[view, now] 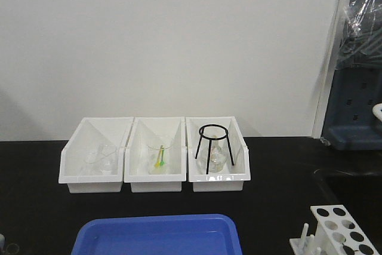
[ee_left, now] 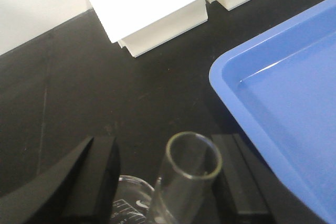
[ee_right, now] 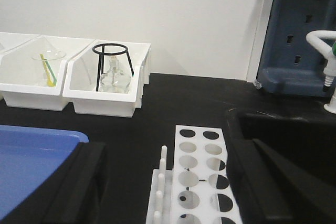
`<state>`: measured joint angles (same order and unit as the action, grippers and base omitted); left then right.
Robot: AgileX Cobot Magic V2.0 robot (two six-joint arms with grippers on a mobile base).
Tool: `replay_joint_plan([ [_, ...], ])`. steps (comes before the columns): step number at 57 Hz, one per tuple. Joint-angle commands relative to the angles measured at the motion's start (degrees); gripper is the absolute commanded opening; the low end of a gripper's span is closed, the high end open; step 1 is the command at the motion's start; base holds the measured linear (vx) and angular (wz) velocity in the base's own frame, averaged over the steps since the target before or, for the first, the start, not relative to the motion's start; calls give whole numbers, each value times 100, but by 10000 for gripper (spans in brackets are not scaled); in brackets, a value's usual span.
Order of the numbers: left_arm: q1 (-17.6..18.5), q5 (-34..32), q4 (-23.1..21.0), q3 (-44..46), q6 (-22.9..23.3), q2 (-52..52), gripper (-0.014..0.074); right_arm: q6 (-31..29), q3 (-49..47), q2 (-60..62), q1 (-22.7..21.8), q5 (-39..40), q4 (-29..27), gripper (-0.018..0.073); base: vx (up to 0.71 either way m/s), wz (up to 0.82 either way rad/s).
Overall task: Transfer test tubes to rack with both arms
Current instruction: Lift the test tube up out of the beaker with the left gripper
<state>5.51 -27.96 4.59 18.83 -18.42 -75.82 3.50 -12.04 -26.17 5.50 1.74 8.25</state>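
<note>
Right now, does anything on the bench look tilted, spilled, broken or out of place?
Nothing looks spilled or broken. One oddity: a test tube leans inside the open left claw, next to a piece of printed glassware, while the holes of the rack that show appear empty. The three bins sit straight.

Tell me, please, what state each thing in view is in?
Left gripper: open, tube between its fingers, gap on one side.
Right gripper: open, empty, in front of the rack.
Tube: roughly upright, mouth open.
Rack: upright, visible holes empty.
Tray: visible part empty.
Bins: open-topped, holding glassware.
Tripod: standing over a flask in the right bin.
</note>
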Motion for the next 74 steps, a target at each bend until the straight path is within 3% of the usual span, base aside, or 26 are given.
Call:
replay_joint_plan([
  [1, 5, -409, -90, 170, -6, 100, 479, -30, -206, -62, -33, 469, 64, 537, 0, 0],
  [9, 5, -422, -90, 170, 63, 100, 400, -30, -206, -62, -33, 469, 64, 537, 0, 0],
  [19, 5, -412, -90, 170, 647, 146, 199, -30, -206, -62, -33, 473, 64, 536, 0, 0],
  [33, 5, -418, -119, 170, 698, 564, 0, -25, -206, -62, -33, 473, 64, 536, 0, 0],
  [50, 5, -387, -536, 221, 809, 1606, -1, -31, -206, -62, -33, 505, 64, 536, 0, 0],
  [62, 23, 149, -388, 936, 2093, 1956, 5, -4, -206, -62, -33, 742, 45, 535, 0, 0],
  [74, 449, 495, 544, 1812, 3237, 1734, 6, -4, -242, -554, -27, 204, 65, 512, 0, 0],
])
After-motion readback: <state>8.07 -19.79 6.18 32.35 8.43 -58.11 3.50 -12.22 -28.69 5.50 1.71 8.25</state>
